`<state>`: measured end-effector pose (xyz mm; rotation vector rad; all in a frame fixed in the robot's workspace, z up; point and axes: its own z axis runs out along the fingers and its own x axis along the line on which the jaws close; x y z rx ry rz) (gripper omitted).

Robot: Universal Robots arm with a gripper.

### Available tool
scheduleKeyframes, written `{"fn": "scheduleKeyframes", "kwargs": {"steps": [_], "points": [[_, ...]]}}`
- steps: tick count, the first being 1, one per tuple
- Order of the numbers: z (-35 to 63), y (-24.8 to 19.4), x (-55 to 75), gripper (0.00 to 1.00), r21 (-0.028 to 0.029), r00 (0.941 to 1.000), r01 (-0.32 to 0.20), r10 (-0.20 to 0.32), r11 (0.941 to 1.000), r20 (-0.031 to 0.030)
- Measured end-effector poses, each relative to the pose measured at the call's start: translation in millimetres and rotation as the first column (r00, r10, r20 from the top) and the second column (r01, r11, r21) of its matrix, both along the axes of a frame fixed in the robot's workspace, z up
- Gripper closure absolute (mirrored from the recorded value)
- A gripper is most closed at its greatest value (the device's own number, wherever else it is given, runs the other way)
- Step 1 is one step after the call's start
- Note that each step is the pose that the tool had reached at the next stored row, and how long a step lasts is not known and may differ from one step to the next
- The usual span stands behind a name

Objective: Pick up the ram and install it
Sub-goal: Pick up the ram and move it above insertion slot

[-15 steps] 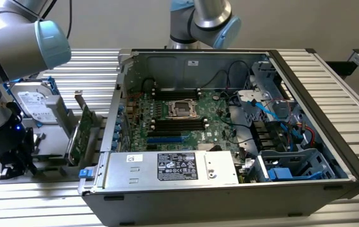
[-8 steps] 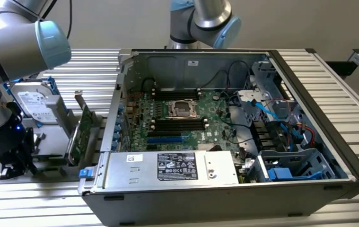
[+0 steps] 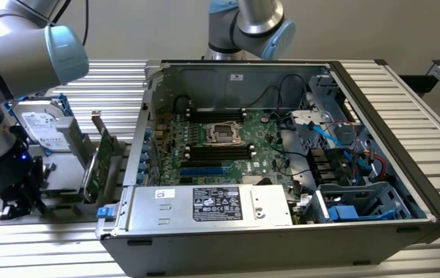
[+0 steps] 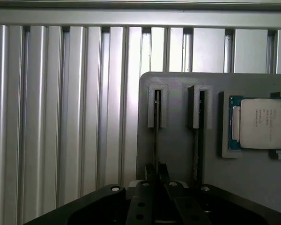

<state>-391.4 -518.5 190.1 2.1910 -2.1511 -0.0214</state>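
Observation:
In the wrist view, the ram (image 4: 156,140) stands on edge in one of two slots of a grey holder (image 4: 178,140) and shows as a thin dark strip. My gripper (image 4: 156,172) is right over it, with both fingertips (image 4: 150,171) pressed against its sides. A second thin stick (image 4: 198,136) stands in the neighbouring slot. In the exterior view my gripper (image 3: 11,205) reaches down onto the grey holder (image 3: 65,174) at that view's left, beside the open computer case (image 3: 282,145). The motherboard's black memory slots (image 3: 220,153) lie bare inside the case.
A processor chip (image 4: 257,124) sits in a recess of the holder. A silver hard drive (image 3: 42,124) and a green expansion card (image 3: 100,165) stand upright between my arm and the case. A second robot arm (image 3: 247,26) hangs behind the case. A ribbed aluminium table (image 4: 61,117) lies underneath.

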Motion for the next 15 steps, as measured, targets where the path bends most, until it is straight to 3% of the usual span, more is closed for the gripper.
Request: {"fn": "scheduleKeyframes", "kwargs": {"steps": [5, 15], "points": [[-0.2, 0.0, 0.4, 0.86, -0.0001, 0.9994, 0.033, -0.033, 0.9994, 0.0001], [0.8, 0.0, 0.5, 0.86, 0.0008, 0.9992, 0.039, -0.039, 0.9992, 0.0008]]}}
